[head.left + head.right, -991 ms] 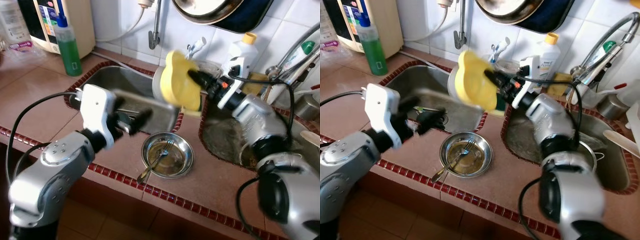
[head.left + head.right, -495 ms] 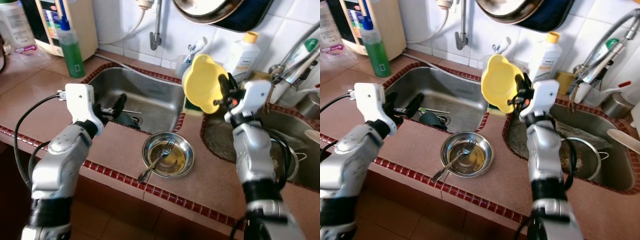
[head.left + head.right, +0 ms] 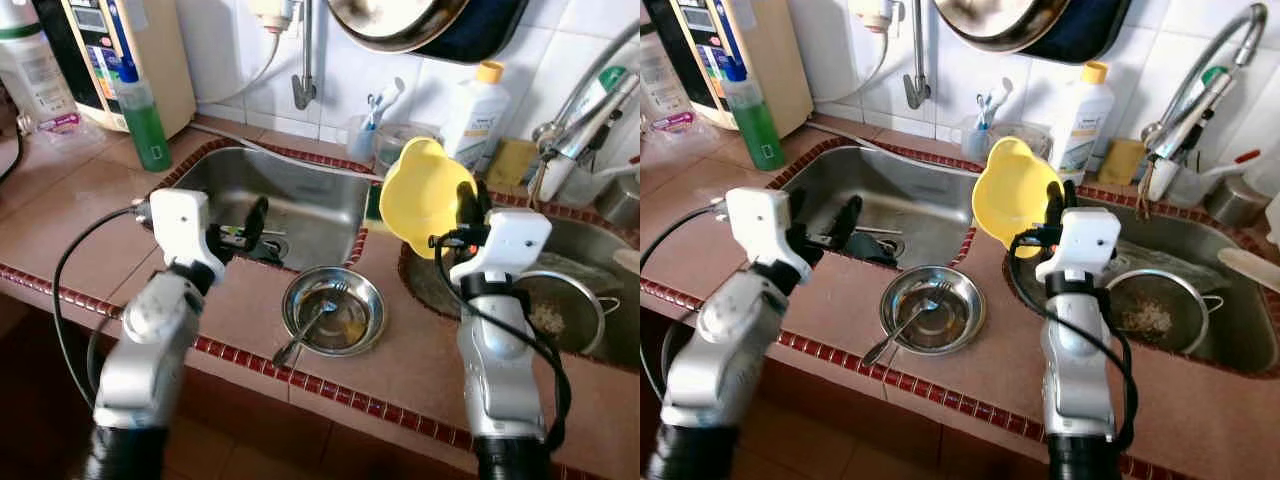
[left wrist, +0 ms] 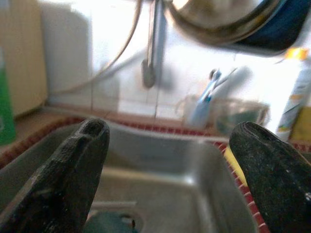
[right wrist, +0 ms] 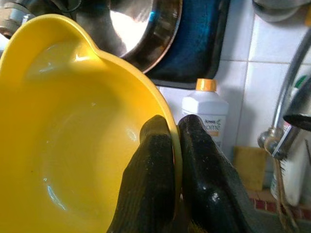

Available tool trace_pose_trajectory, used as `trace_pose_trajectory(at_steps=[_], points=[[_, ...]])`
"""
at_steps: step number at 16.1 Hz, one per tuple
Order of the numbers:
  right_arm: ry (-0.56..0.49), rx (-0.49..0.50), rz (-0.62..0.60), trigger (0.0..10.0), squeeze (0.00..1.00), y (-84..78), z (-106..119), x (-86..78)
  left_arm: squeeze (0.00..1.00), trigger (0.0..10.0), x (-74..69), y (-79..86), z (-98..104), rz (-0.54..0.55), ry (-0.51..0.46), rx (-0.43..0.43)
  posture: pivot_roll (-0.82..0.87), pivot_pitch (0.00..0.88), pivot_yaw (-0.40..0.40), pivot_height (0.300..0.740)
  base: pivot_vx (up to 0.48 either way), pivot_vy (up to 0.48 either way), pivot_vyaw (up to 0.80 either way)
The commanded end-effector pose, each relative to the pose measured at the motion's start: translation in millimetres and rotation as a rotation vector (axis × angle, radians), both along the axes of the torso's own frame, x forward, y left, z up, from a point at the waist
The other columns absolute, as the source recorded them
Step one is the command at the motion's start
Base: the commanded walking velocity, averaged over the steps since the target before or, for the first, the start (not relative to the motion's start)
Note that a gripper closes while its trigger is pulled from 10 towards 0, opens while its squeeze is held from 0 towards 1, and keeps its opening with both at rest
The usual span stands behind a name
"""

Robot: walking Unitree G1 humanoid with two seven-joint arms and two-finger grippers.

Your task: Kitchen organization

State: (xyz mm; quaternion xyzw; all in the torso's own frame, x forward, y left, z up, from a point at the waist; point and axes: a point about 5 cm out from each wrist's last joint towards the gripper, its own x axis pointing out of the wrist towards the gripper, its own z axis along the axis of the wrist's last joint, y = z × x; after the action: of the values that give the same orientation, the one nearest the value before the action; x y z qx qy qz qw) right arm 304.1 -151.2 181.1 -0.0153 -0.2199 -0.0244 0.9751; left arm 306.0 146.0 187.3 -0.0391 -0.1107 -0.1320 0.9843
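Right tool (image 5: 176,160) pinches the yellow bowl (image 3: 420,195) by its rim, apparently above the counter between sinks.

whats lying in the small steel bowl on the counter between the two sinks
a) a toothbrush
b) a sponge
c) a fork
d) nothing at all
c: a fork rests in the steel bowl, its tines up inside and its handle sticking out over the rim toward the counter edge.

The yellow bowl (image 3: 422,196) is smooth glossy plastic. The small dish (image 3: 334,311), fork (image 3: 312,322) and left sink (image 3: 290,192) are shiny metal. The counter (image 3: 70,210) is matt brown tile.
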Motion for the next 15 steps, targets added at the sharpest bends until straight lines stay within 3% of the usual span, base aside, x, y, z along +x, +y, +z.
trace_pose_trajectory(at_steps=[1, 4, 7, 15], points=[[-0.022, -0.012, 0.0, 10.0, 0.0, 2.4, 6, -2.9, 0.0, 10.0, -3.8, -6.3, 3, -0.007, -0.062, 0.053, -0.16, 0.0, 0.014, 0.74, 0.0, 0.0, 0.0], [0.009, -0.033, -0.005, 10.0, 0.0, 2.4, 1, -8.7, 0.0, 10.0, -6.3, -19.8, -10, -0.067, -0.021, 0.044, -0.15, 0.0, 0.01, 0.74, 0.0, 0.0, 0.0], [0.027, -0.038, -0.008, 10.0, 0.0, 0.5, -1, -10.7, 0.0, 10.0, -1.2, -18.7, -9, -0.054, 0.019, -0.018, -0.16, 0.0, 0.013, 0.74, 0.0, 0.0, 0.0], [0.039, -0.046, -0.012, 10.0, 0.0, -0.9, 0, -11.1, 0.0, 10.0, 2.6, -10.2, -5, -0.043, 0.024, 0.005, -0.16, 0.0, 0.018, 0.74, 0.0, 0.426, 0.0]])
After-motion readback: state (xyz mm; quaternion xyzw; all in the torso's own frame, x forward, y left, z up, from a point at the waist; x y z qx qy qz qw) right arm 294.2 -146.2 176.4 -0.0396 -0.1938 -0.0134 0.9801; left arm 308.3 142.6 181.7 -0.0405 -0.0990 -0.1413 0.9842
